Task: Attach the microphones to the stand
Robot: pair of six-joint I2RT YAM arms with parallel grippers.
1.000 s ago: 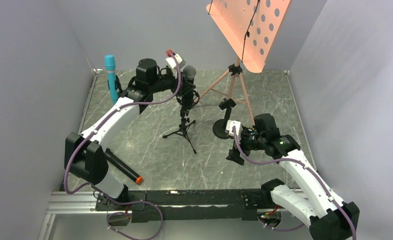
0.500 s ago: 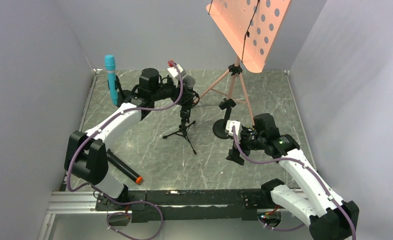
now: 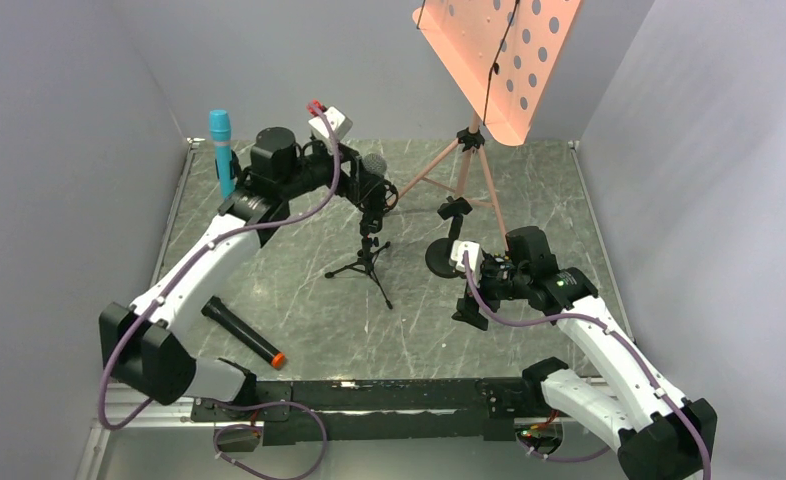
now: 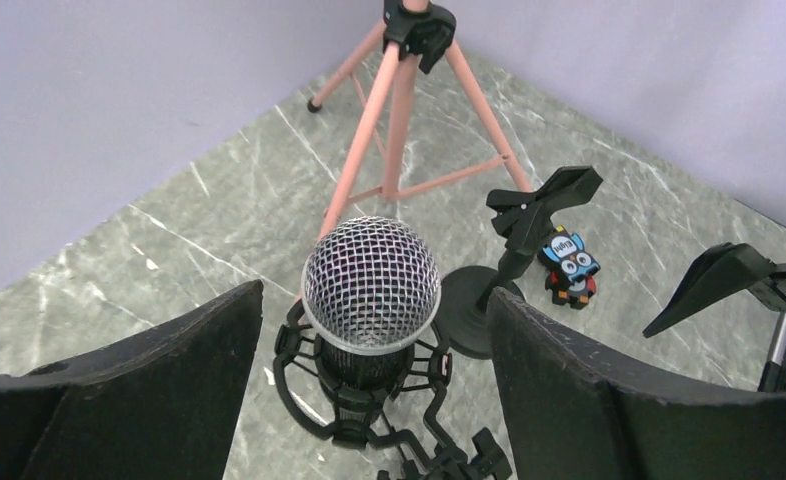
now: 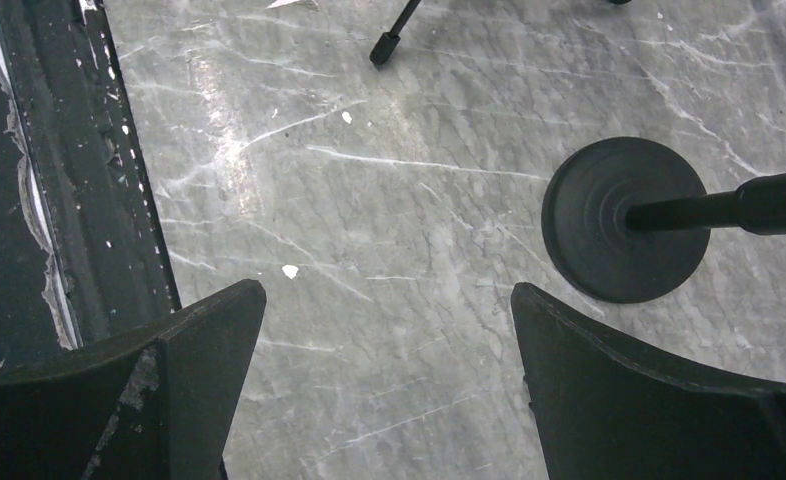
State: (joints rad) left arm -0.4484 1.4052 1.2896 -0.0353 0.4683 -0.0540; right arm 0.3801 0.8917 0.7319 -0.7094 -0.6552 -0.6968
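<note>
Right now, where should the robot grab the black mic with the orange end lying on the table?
Grip the orange-ended mic mid-barrel, coming straight down from above and closing across its width: it lies flat, long and slim.

teal mic, silver-mesh black mic, salmon tripod, grey-veined floor

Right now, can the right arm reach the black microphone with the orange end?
Probably not easily: the orange-ended microphone lies at the near left, beside the left arm, far across the table from the open right gripper.
</note>
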